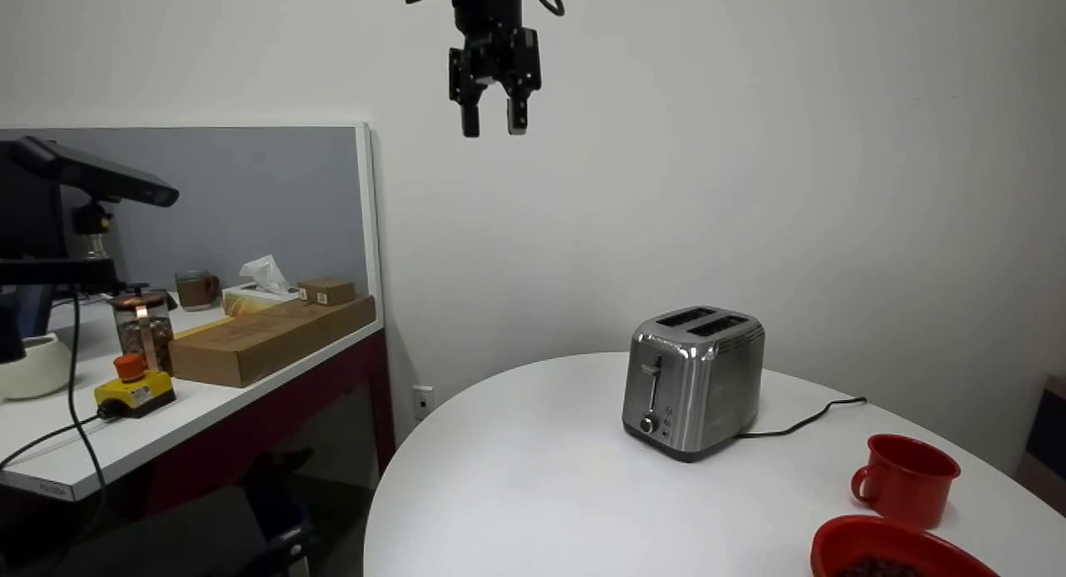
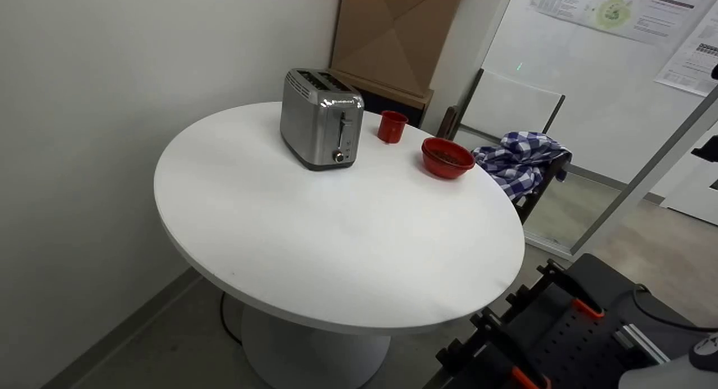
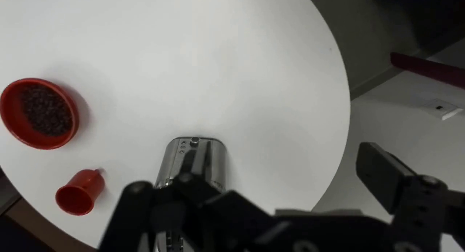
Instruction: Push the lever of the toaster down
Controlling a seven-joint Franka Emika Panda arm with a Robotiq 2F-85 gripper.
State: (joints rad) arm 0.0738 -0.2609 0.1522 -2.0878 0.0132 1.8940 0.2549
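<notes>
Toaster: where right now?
In an exterior view, the toaster stands on the white table, right of picture centre, with the red mug to its right.

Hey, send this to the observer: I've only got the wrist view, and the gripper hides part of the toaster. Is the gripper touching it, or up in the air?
Observer: Up in the air: in an exterior view the gripper hangs well clear of the toaster, with bare wall showing between them.
Operator: Okay. I can't make out how the lever is set. Up or down?
Observer: Up: in both exterior views the lever sits near the top of its slot.
</notes>
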